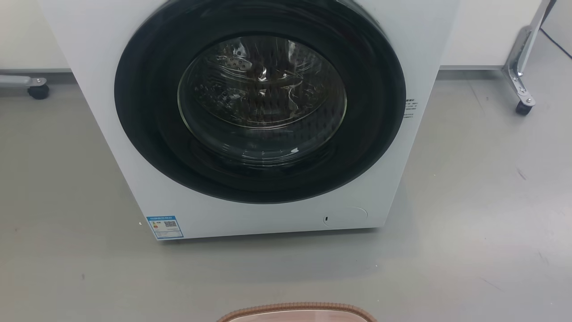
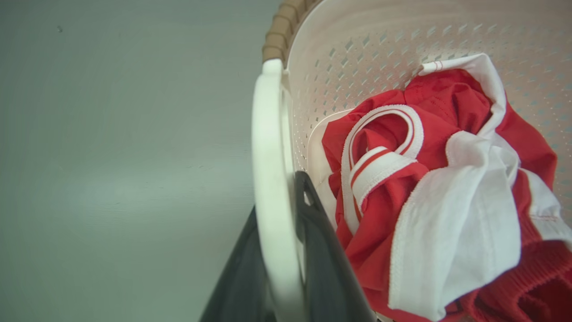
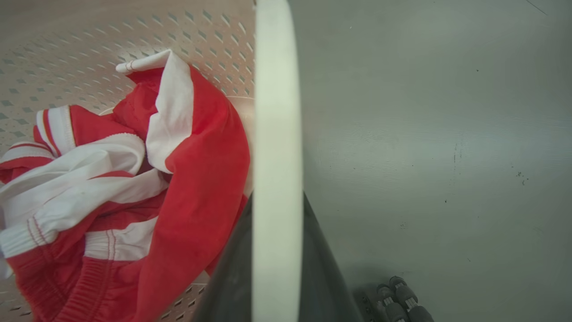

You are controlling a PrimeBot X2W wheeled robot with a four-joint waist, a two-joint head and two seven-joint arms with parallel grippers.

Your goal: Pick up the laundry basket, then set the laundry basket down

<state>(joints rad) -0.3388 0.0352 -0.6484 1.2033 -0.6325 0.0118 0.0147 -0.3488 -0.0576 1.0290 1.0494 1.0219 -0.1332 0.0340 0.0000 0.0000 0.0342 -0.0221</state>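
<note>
The laundry basket (image 2: 357, 44) gripped at both handles.
The left jaws close narrowly on one white handle (image 2: 268, 156), the right jaws on the opposite handle (image 3: 277, 112); the basket is before the washing machine (image 1: 268, 214).

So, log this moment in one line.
cream perforated plastic laundry basket: holds red-white clothing; left tool: shut on white handle; right tool: shut on white handle

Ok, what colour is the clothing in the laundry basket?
Red with white panels; the clothing in the laundry basket shows best in the left wrist view.
</note>
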